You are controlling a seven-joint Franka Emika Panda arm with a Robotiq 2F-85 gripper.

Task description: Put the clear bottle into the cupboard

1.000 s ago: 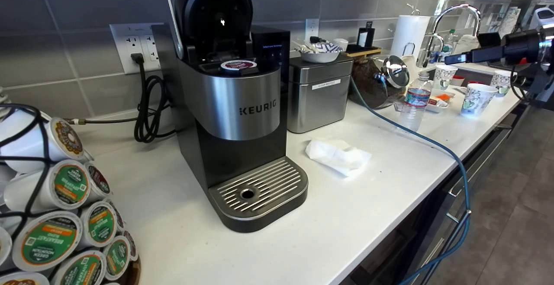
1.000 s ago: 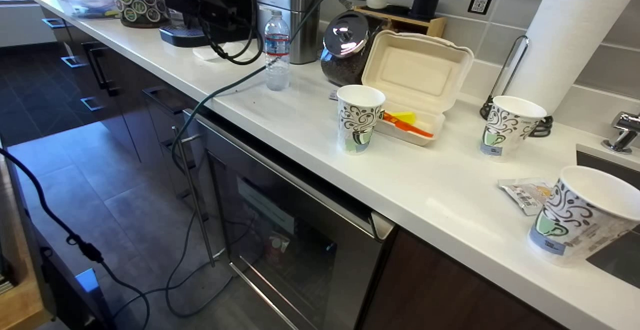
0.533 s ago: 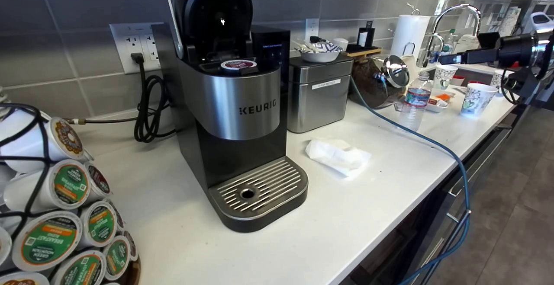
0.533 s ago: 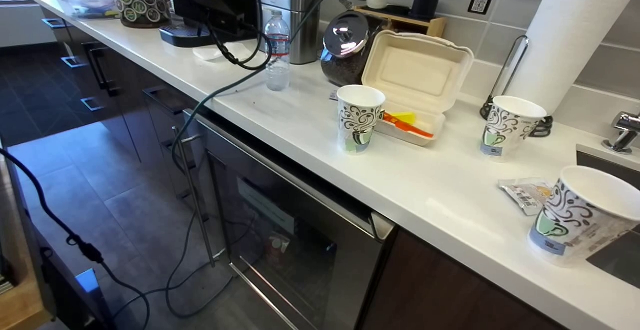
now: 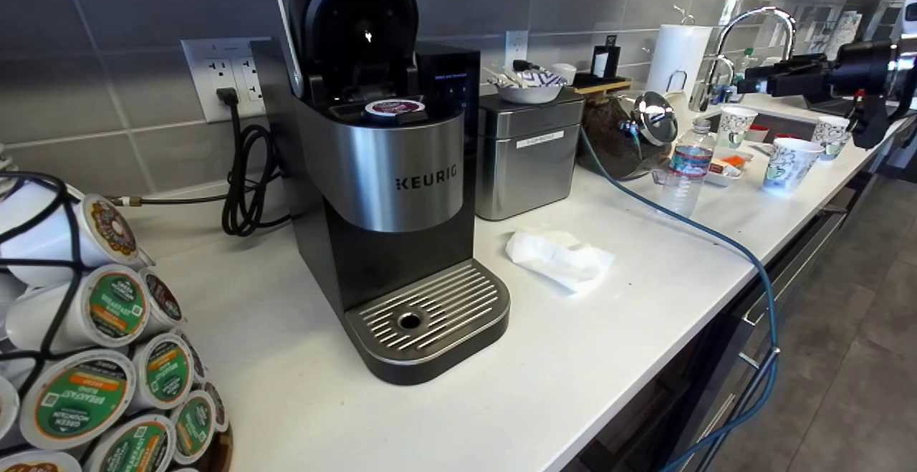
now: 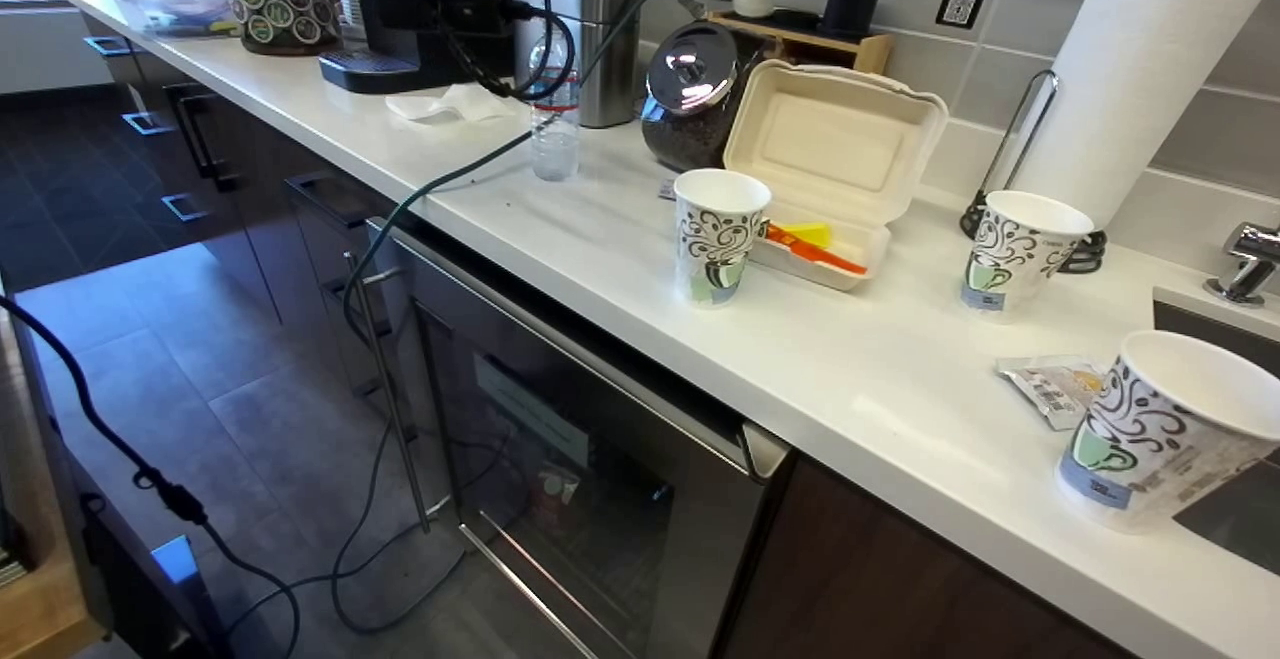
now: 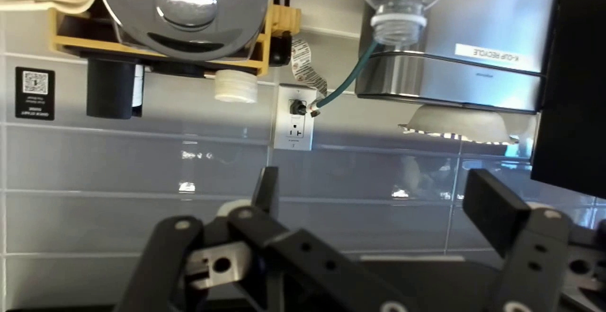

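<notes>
The clear bottle (image 5: 689, 162) stands upright on the white counter in both exterior views. A blue and red label wraps its middle, and a looped arm cable passes in front of the bottle (image 6: 556, 151) in an exterior view. Seen upside down in the wrist view, the bottle's threaded neck (image 7: 398, 28) lies beyond my fingertips. My gripper (image 7: 376, 190) is open, with only wall tile showing between its pads (image 7: 494, 210). It is apart from the bottle and higher than its neck. Dark cupboard fronts (image 6: 225, 229) run below the counter; which one is meant I cannot tell.
A blue hose (image 5: 723, 237) crosses beside the bottle. Behind it stand a steel box (image 5: 530, 160) and a tilted jar (image 6: 690, 74). A paper cup (image 6: 718, 239) and a takeout box (image 6: 835, 139) are nearby. A coffee maker (image 5: 401, 171) stands farther along.
My gripper has turned about its own axis, so both fingers now show in an exterior view. The hanging cable loop has swung across in front of the bottle. The bottle itself has not moved.
</notes>
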